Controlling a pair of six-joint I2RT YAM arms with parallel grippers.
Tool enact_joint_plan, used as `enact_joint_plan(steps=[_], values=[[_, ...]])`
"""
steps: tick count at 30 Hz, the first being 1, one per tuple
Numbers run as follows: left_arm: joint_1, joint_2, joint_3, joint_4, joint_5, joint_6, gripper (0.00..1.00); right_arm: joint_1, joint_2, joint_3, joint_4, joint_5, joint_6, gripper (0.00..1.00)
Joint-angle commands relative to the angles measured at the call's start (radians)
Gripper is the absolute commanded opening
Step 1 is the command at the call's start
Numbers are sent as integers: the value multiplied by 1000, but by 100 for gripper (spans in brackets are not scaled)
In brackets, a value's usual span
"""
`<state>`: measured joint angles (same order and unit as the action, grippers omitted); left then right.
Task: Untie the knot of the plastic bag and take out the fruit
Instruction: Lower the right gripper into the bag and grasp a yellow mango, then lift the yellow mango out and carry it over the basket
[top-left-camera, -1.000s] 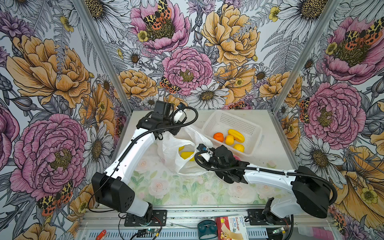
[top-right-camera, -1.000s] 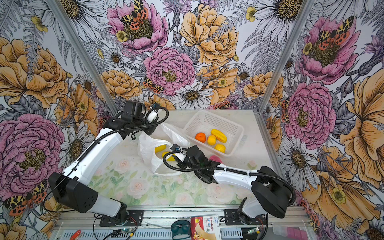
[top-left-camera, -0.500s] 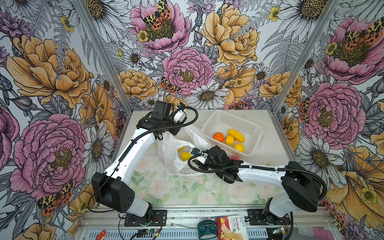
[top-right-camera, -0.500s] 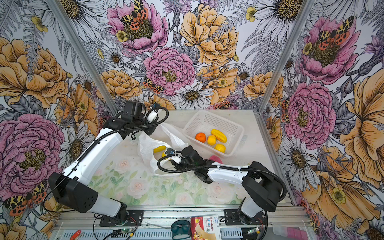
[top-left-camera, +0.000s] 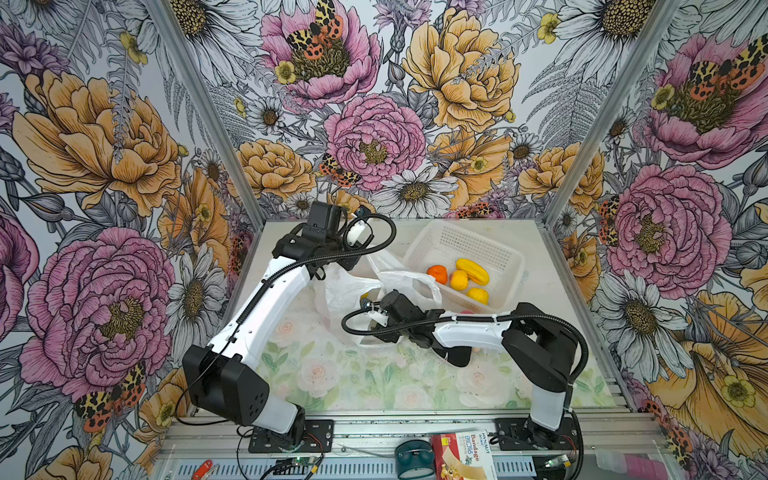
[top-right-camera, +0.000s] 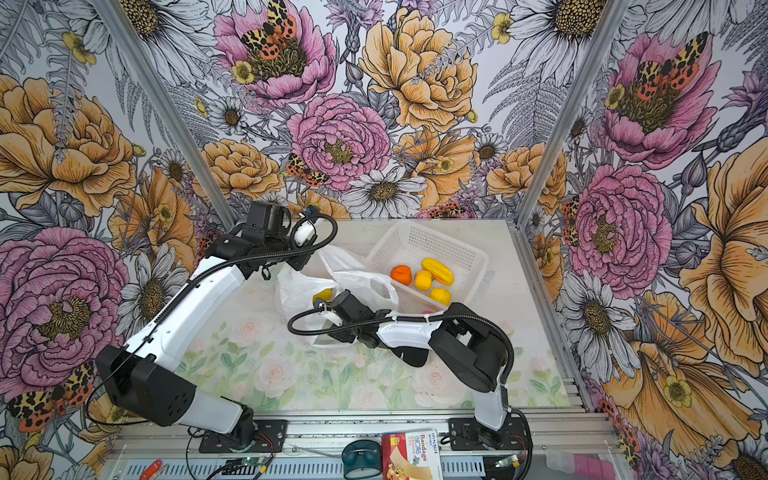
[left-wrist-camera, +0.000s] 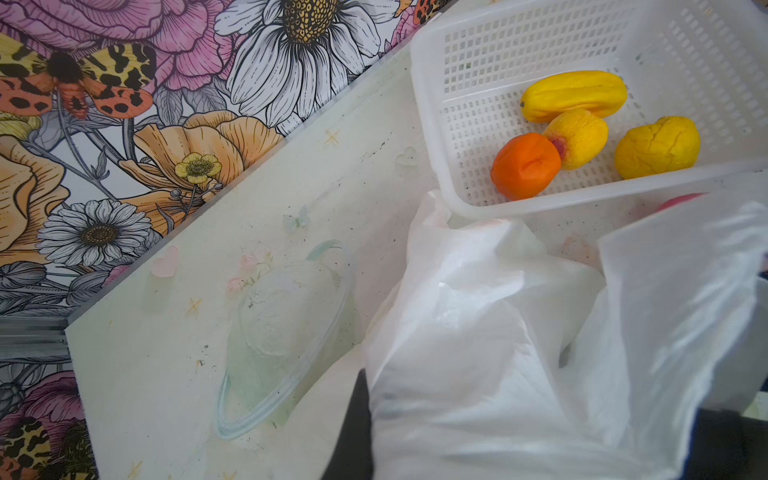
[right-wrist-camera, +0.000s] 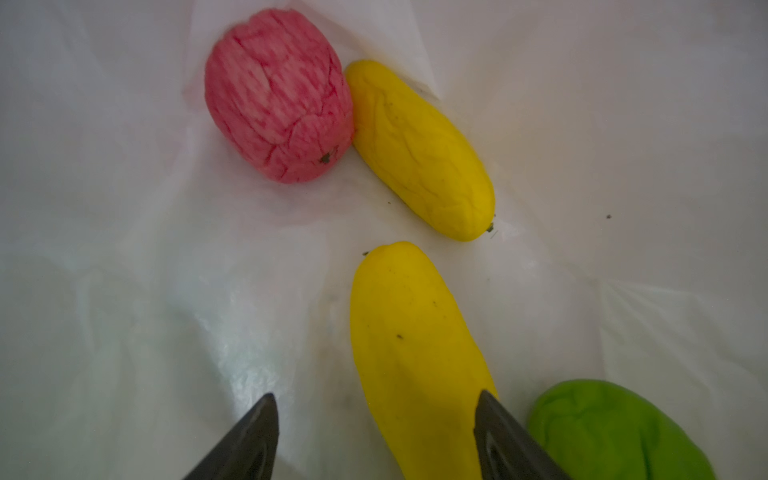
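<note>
- White, thin, crinkly plastic bag (top-left-camera: 340, 291) is found lying open on the floral worktop (top-left-camera: 332, 374). Its loop handle (top-left-camera: 395, 277) is draped loose and untied just behind the right end effector (right-wrist-camera: 374, 399), so the untying is judged done.
- Since a second ago the right end effector has been pushed deeper through the bag's mouth. Its fingers have been spread from a narrow gap to a wide one.
- A yellow oblong toy fruit (right-wrist-camera: 415, 353) is now straddled by those spread fingers, nearer to one of them. Nothing is gripped yet.
- Just outside that same finger a green toy fruit (right-wrist-camera: 615, 428) is seen. Further ahead of the fingertips a second yellow oblong fruit (right-wrist-camera: 419, 149) and a pink-red round fruit (right-wrist-camera: 278, 95) lie touching each other.
- The left end effector (top-left-camera: 323, 272) is pressed together on the bag's raised edge, by which the mouth is judged to be held up. Its fingertips are largely hidden by film in the left wrist view.
- Beside the bag's mouth, behind the right end effector's reach, a white perforated plastic basket (top-left-camera: 453, 241) already holds one orange fruit (top-left-camera: 437, 274) and three yellow fruits (top-left-camera: 471, 270).
- A fresh pick is judged to be set up. Closing on the straddled fruit is called for next, without bag film being pinched.
</note>
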<state>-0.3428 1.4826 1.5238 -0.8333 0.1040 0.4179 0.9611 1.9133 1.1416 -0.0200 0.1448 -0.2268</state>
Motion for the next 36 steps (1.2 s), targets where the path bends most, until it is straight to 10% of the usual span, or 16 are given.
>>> enact_joint_plan(steps=[1,8,23,36], values=[[7,-33,5,22,5,9,0,-16,50,53,-66,75,6,76],[32,-68,11,29,58,-20,0,-48,108,105,-116,76,14,69],[11,-38,18,30,36,-25,0,-50,-7,63,-102,-59,81,11],[11,-36,15,30,-1,-21,0,-61,-268,-143,93,-185,136,3]])
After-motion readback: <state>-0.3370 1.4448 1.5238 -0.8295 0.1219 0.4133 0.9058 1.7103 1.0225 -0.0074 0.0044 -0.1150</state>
